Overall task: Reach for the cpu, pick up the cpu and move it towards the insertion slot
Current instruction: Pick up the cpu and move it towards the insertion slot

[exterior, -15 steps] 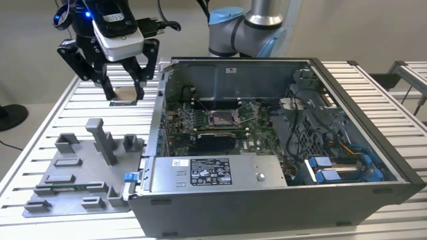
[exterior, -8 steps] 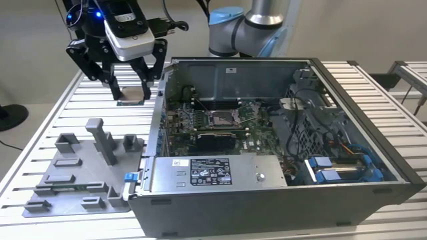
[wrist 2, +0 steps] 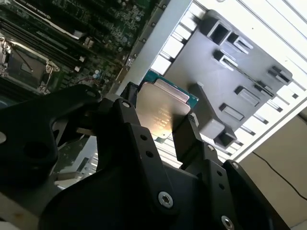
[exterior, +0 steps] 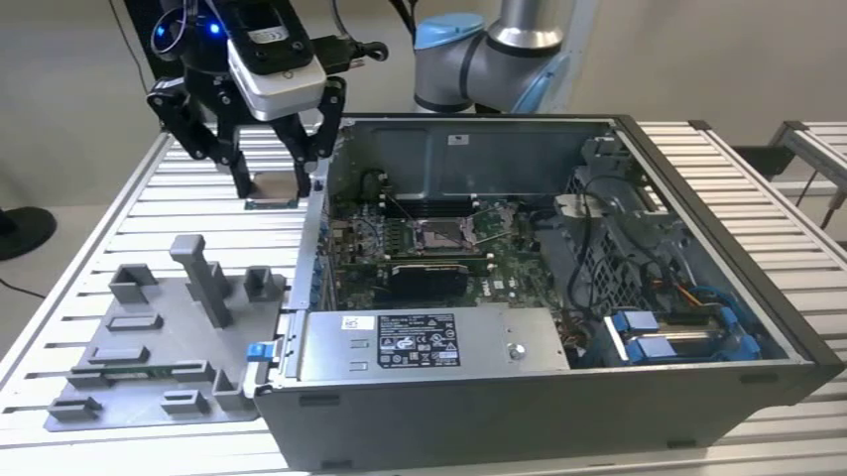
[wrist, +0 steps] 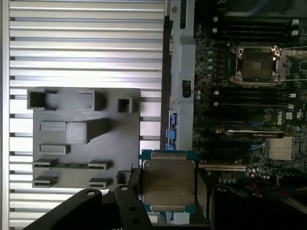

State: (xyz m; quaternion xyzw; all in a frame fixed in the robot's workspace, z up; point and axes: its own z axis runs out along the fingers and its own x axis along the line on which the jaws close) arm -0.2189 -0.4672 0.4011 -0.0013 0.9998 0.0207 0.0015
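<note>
One gripper (exterior: 276,188) is clenched on the one cpu (exterior: 273,186), with its two fingers (exterior: 242,178) gripping opposite edges. The cpu hangs flat above the slatted table (exterior: 146,223), just outside the wall of the one computer case (exterior: 530,426), on the exterior view's left. The one insertion slot (exterior: 441,235) lies inside the case, apart from the cpu. One grey fixture plate (exterior: 139,392) rests on the table.

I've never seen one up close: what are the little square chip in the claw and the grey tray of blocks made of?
The cpu: seemingly a dull silvery metal lid, softly reflecting light, over a green board rim. The grey tray: probably matte plastic, evenly grey, no gleam.
</note>
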